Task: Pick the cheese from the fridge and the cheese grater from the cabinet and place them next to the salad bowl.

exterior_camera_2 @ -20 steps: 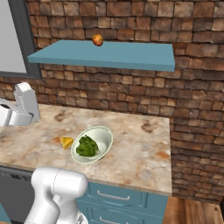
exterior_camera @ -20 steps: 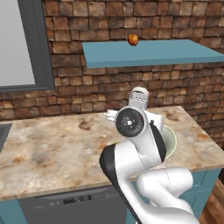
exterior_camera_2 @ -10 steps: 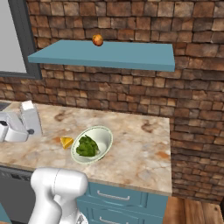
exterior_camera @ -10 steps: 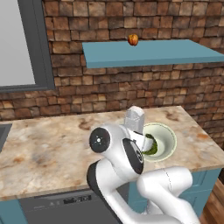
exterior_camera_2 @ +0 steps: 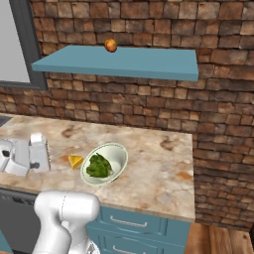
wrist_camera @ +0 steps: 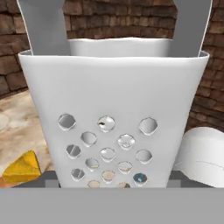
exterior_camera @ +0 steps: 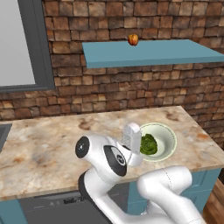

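Gripper [exterior_camera_2: 37, 158], closed around the cheese grater [wrist_camera: 113, 127], has come down from chest height over the last second and now rides low above the tabletop [exterior_camera_2: 154, 168], at the left of the right base view. Hand view: the grater's perforated face sits close to the camera, with the cheese [wrist_camera: 22, 168] at lower left and a rounded white link of the robot's arm [wrist_camera: 203, 153] at right. The descent suggests the grater is about to be set down, the last placement the task appears to need. Right base view, left to right: grater, then cheese [exterior_camera_2: 75, 161] lying on the tabletop just beside the bowl, then salad bowl [exterior_camera_2: 118, 153], which holds green leaves [exterior_camera_2: 98, 166]. Above, the cabinet [exterior_camera_2: 124, 63] carries a small red-orange fruit [exterior_camera_2: 110, 45].
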